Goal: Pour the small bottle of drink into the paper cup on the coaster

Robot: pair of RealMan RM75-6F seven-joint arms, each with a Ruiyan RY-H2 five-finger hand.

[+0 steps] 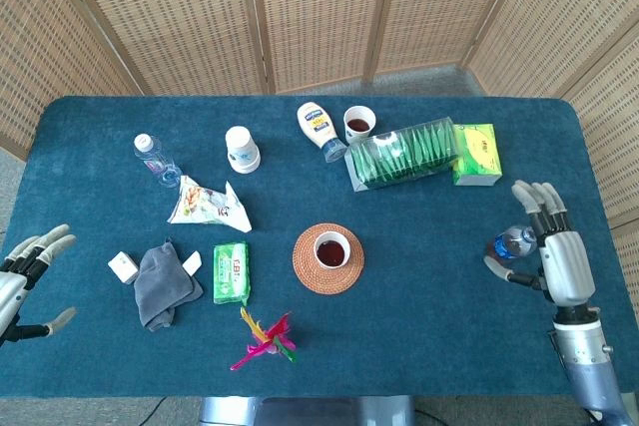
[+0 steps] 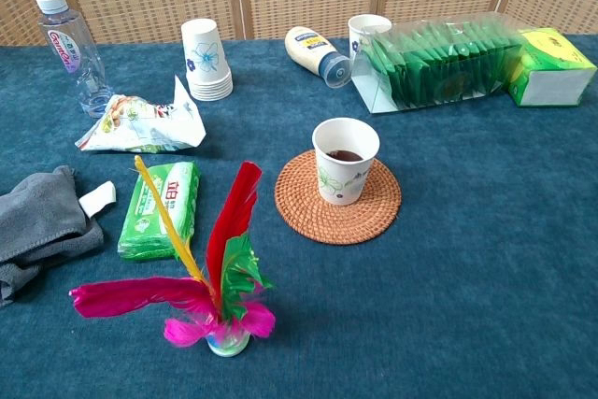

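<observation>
At far right table edge my right hand [image 1: 556,256] sat spread beside the small bottle [image 1: 507,242], grip unclear. Cup [image 1: 330,247] on coaster [image 1: 328,259] already held dark drink. Left hand [image 1: 25,276] spread, empty. Best withdraw straight, not nudging the bottle.

We see the paper cup [image 2: 346,173] standing upright on the woven coaster [image 2: 374,217], with dark drink inside. Toward our left-hand side a feathered shuttlecock [image 2: 220,296] stands nearest us. Beyond it lie a green packet [image 2: 161,209], a grey cloth [image 2: 42,221] and a crumpled snack bag [image 2: 140,123]. Toward our right-hand side, at the far edge, sits a clear box of green sachets [image 2: 439,63].
</observation>
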